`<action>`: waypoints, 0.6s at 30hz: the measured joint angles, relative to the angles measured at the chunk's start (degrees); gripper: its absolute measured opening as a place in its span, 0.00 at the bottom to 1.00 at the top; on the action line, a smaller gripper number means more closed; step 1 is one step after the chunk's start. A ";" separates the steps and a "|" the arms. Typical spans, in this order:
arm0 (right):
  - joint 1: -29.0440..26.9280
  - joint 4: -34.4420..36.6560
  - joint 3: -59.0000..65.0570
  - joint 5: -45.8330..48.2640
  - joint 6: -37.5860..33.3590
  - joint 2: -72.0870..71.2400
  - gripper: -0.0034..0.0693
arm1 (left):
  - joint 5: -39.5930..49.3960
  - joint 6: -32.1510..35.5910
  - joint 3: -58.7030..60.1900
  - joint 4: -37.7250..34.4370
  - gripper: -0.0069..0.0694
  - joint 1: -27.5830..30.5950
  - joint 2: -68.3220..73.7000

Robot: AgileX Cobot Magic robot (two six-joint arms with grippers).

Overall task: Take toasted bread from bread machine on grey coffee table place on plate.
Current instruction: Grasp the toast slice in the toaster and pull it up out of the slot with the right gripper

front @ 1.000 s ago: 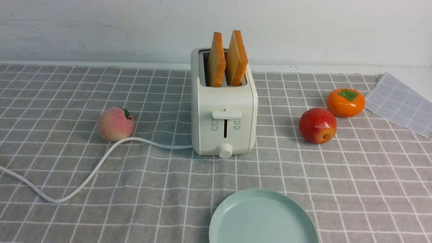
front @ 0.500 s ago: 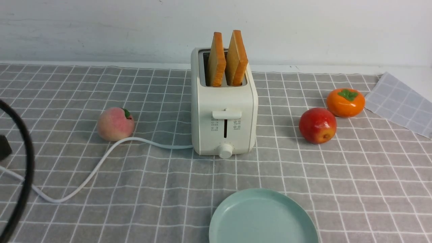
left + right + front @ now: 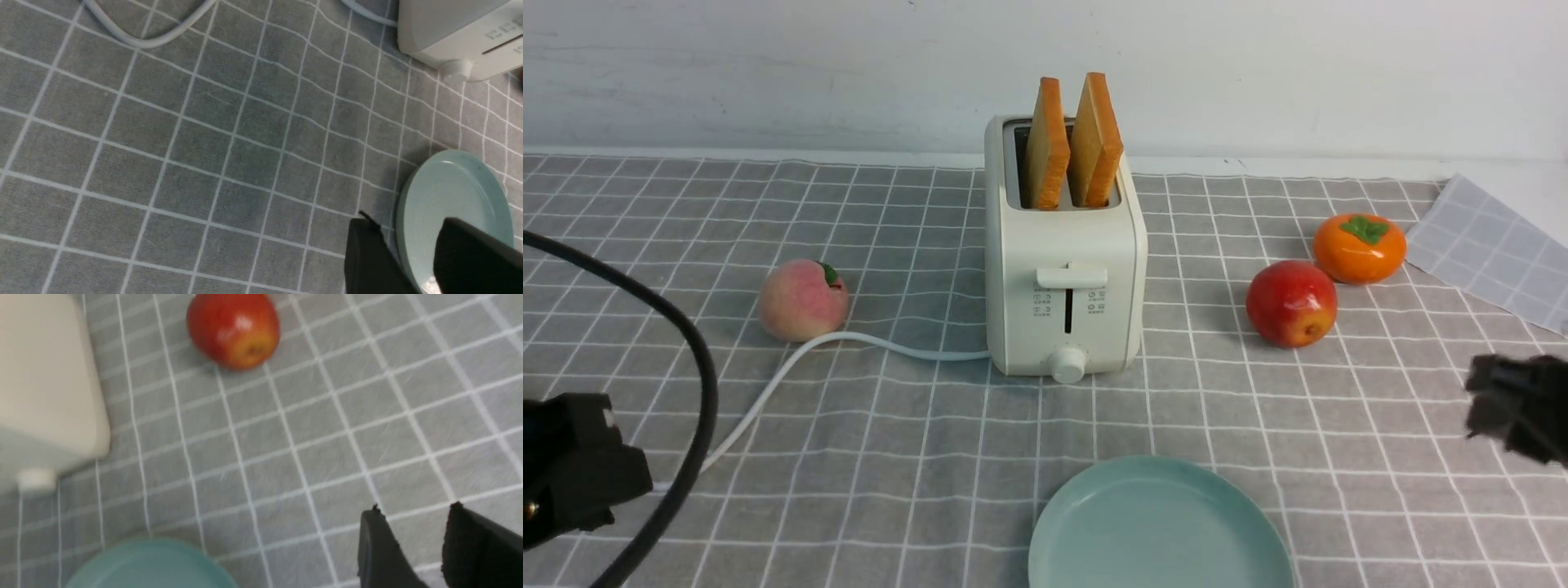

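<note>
Currently 2 toasted bread [image 3: 1072, 143] slices stand in the bread machine [image 3: 1062, 286]; the plate [image 3: 1160, 531] lies at the tabletop's [image 3: 915, 457] near edge. Empty, the left gripper [image 3: 406, 222] and right gripper [image 3: 414, 510] hang part-open.

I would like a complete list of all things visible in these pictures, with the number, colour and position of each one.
toasted bread: 2, golden with orange-brown crust, upright in the bread machine's slots
bread machine: 1, cream-white, middle of the table
cord: 1, white, runs left from the bread machine
plate: 1, mint-green, empty, in front of the bread machine
peach: 1, pink, left of the bread machine
apple: 1, red, right of the bread machine
persimmon: 1, orange, behind the apple, further right
grey coffee table: 1, grey with white grid, under everything
black cable: 1, black, left edge
left tool: 1, black, open, empty, near left
right tool: 1, black, open, empty, right edge
</note>
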 joint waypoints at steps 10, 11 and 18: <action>3.58 28.90 -13.36 16.36 -36.22 6.76 0.38 | -2.08 14.90 0.00 -11.44 0.40 0.00 5.61; 3.58 31.05 -14.44 16.50 -38.69 6.76 0.38 | -2.48 15.29 -0.08 -11.92 0.40 0.00 6.53; 3.58 40.06 -15.69 16.06 -44.77 6.76 0.38 | -5.84 16.41 -1.61 -22.50 0.40 0.00 10.67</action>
